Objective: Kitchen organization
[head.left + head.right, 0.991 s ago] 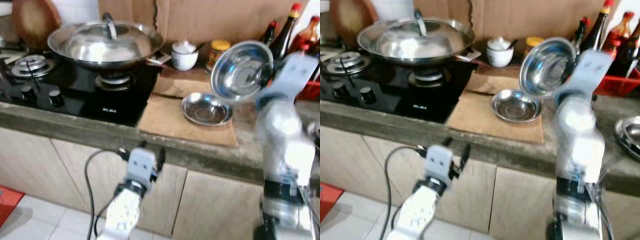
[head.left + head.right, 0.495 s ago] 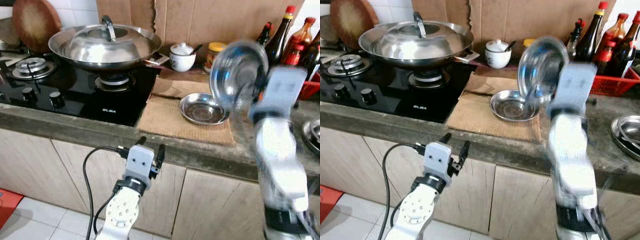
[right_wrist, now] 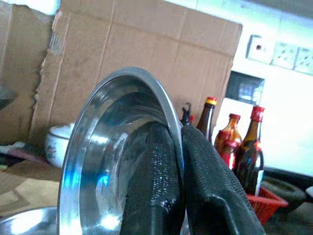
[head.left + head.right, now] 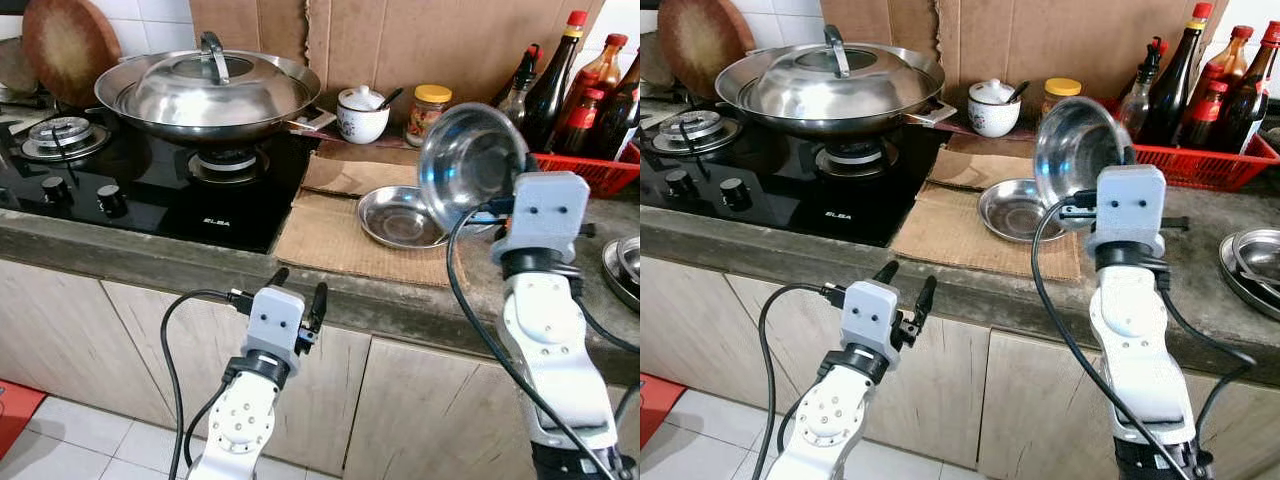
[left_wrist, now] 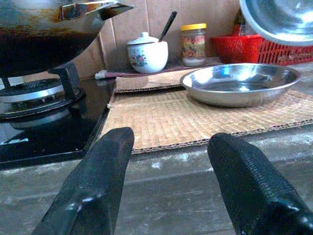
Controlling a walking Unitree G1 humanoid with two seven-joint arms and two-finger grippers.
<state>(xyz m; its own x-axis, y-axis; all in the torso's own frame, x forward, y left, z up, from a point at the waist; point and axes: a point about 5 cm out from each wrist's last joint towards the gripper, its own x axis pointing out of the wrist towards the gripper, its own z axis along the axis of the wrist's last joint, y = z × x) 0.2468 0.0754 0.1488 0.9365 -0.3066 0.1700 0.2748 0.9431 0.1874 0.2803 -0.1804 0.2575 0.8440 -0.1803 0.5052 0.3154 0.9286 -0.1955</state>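
Right pincer point(image 4: 1080, 205) pinching rim of round shiny steel bowl point(image 4: 1072, 148), tilted on edge, held above tabletop point(image 4: 1200, 270) | shallow steel dish point(image 4: 1018, 211) just below-left on cardboard | left pincer point(image 4: 904, 285) spread, low, idle

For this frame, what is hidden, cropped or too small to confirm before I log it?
- Wok contents: covered by its lid, head views.
- Bottle labels: too small to read, head views.
- Plates at the counter's right: cut off by the picture edge, so their count is unclear.
- Held steel bowl: its lower part runs off the right wrist view; the right gripper clamps its rim.
- Jar label: too small, left wrist view.
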